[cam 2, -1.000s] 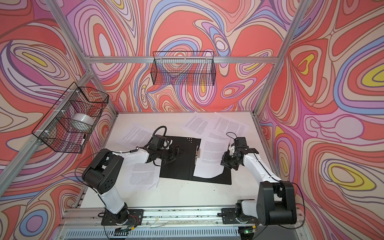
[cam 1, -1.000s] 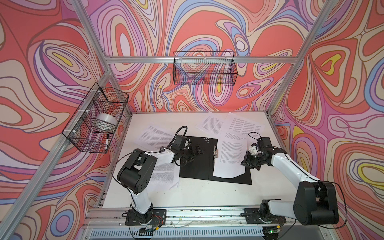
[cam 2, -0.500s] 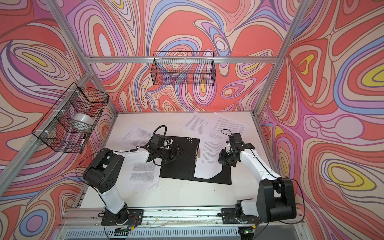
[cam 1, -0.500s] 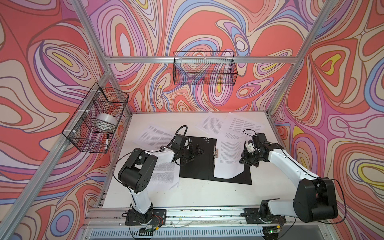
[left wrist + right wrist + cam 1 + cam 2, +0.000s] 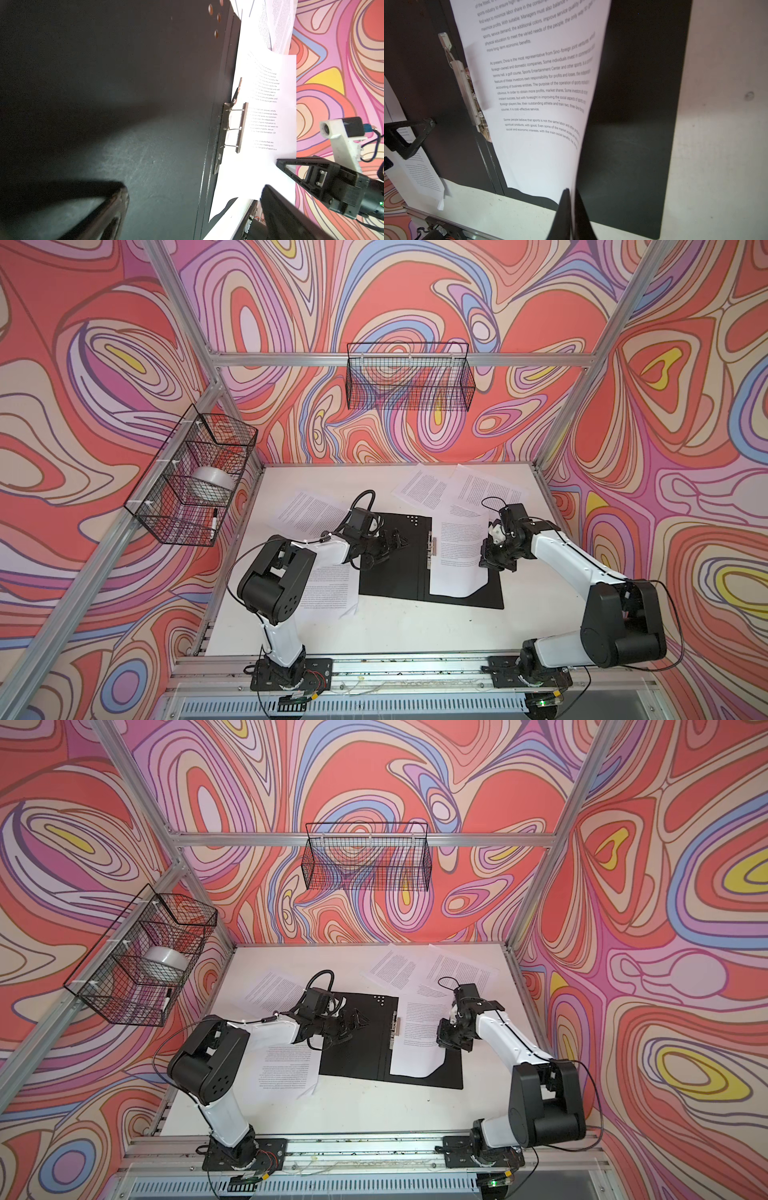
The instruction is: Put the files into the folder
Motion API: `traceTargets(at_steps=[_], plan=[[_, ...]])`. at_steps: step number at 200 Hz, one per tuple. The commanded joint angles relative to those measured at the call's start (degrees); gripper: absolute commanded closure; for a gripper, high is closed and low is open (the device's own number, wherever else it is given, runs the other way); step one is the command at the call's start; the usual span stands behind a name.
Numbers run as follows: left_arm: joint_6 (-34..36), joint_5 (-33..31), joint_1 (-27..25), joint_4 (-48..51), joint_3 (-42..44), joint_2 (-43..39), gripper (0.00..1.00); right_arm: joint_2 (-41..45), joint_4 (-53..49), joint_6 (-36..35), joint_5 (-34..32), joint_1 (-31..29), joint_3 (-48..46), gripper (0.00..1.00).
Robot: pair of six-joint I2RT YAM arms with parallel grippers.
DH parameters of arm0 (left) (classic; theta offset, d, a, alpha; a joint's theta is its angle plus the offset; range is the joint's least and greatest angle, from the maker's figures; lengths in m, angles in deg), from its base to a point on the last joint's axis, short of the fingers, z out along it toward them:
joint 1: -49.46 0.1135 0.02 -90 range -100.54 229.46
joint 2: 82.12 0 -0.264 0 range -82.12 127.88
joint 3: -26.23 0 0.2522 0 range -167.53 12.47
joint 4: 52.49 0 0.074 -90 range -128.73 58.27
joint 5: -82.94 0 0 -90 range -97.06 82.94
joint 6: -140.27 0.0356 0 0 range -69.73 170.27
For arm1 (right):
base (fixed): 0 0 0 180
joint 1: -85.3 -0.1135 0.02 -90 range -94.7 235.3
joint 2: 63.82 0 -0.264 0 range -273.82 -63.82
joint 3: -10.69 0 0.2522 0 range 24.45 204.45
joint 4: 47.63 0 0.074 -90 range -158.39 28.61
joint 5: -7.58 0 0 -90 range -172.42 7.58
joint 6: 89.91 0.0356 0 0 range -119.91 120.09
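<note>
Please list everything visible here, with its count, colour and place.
folder: one, black inside, open on the white table
metal clip: one, silver, at its spine
printed sheet: one, white, on the folder's right half
loose sheets: at least four, white, left of and behind the folder
wire baskets: two, black, on left and back walls
tape roll: one, white, in the left basket
marker: one, white and black, same basket
left gripper: one, black, open above the folder's left half
right gripper: one, black, shut on the printed sheet's edge
</note>
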Motion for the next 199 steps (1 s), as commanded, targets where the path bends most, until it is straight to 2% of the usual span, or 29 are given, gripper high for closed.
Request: traceTargets(at_steps=[1, 20, 44, 67, 107, 147, 199], plan=[[1.2, -6.6, 0.6, 10.4, 3.5, 5.4, 0.00, -0.5, 0.2, -0.5, -0.8, -0.3, 0.9, 0.72], [1.2, -6.6, 0.6, 10.5, 3.5, 5.3, 0.00, -0.3, 3.5, 0.6, 1.0, -0.2, 0.2, 0.52], [1.3, -6.5, 0.7, 10.7, 3.4, 5.2, 0.00, -1.6, 7.1, 1.5, 2.4, 0.0, 0.2, 0.40], [1.4, -6.6, 0.8, 10.7, 3.7, 4.6, 0.00, -3.8, 7.9, 1.8, 1.2, 1.6, 1.1, 0.35], [1.6, -6.5, 1.2, 10.5, 4.5, 4.0, 0.00, -6.4, 12.4, 2.9, 3.0, 6.3, 1.0, 0.32], [1.6, -6.0, 1.4, 10.1, 4.8, 4.4, 0.00, -12.3, 16.3, 2.0, 5.5, 7.6, 4.0, 0.31], [1.7, -5.8, 1.8, 9.9, 5.3, 3.9, 0.00, -17.7, 17.3, 0.4, 6.7, 8.7, 7.4, 0.41]])
